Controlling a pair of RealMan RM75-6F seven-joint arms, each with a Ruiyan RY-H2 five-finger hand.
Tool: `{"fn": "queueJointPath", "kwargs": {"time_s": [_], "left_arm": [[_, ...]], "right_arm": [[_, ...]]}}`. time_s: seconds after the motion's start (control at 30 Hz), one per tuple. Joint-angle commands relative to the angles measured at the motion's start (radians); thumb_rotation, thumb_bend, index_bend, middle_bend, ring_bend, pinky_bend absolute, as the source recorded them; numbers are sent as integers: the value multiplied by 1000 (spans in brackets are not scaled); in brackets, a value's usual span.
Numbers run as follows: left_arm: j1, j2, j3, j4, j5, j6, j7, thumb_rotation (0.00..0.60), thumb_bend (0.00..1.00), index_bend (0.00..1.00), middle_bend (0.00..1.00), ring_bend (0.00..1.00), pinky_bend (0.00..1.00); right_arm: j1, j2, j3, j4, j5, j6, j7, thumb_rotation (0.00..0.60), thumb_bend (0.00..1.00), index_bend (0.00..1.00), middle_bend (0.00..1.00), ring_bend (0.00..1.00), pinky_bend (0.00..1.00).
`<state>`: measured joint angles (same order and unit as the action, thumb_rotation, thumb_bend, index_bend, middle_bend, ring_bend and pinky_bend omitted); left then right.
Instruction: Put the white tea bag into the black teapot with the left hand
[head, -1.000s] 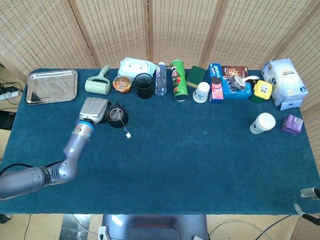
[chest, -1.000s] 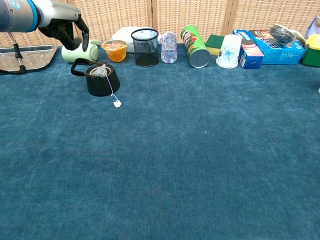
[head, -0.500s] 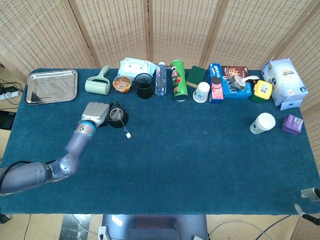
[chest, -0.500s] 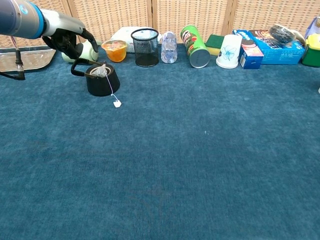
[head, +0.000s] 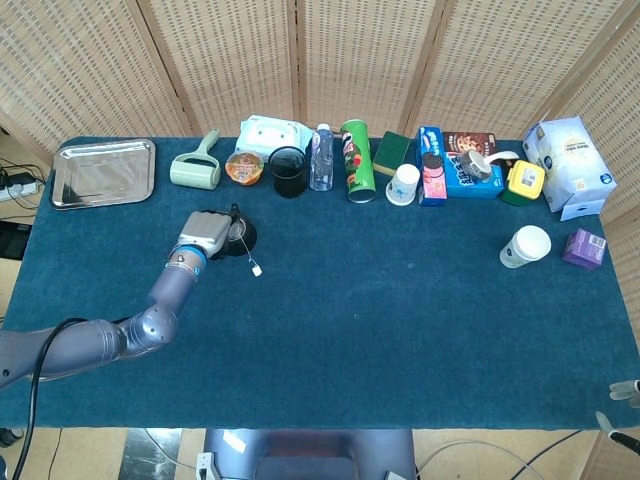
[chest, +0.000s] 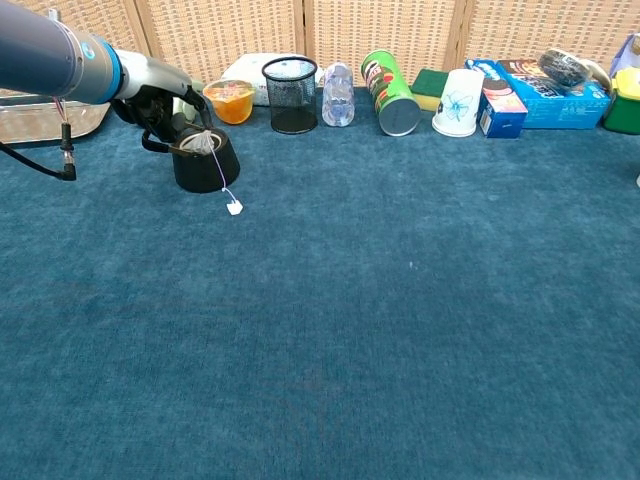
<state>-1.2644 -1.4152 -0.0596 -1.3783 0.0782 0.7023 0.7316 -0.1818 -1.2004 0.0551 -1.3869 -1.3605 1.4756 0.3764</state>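
We see the white tea bag (chest: 205, 143) sitting in the mouth of the black teapot (chest: 205, 166), near the desk's (chest: 400, 320) far left corner; its string trails down the pot's side to a small white tag (chest: 234, 208) on the blue cloth. Our left hand (chest: 160, 100) hovers at the teapot's handle side, fingers curled, but we cannot tell whether it grips anything. Our right hand (head: 622, 402) barely shows at the desk's near right corner, too little to judge.

We see wide bare blue table (head: 400, 330) in front. Along the back, a lint roller and orange jelly cup block the way behind the black teapot (chest: 205, 166).
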Motion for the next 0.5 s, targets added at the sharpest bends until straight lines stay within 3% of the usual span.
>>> {"fn": "queueJointPath", "kwargs": {"time_s": [0.03, 0.5], "left_arm": [[-4, -7, 10, 8, -7, -5, 0, 600, 877, 158, 1000, 1000, 1000], [-14, -11, 46, 20, -25, -16, -16, 600, 877, 158, 1000, 1000, 1000]], "right_arm": [[-2, 0, 0, 1, 0, 2, 1, 600, 275, 403, 446, 447, 331], [-1, -3, 3, 4, 4, -7, 1, 600, 276, 403, 447, 444, 332]]}}
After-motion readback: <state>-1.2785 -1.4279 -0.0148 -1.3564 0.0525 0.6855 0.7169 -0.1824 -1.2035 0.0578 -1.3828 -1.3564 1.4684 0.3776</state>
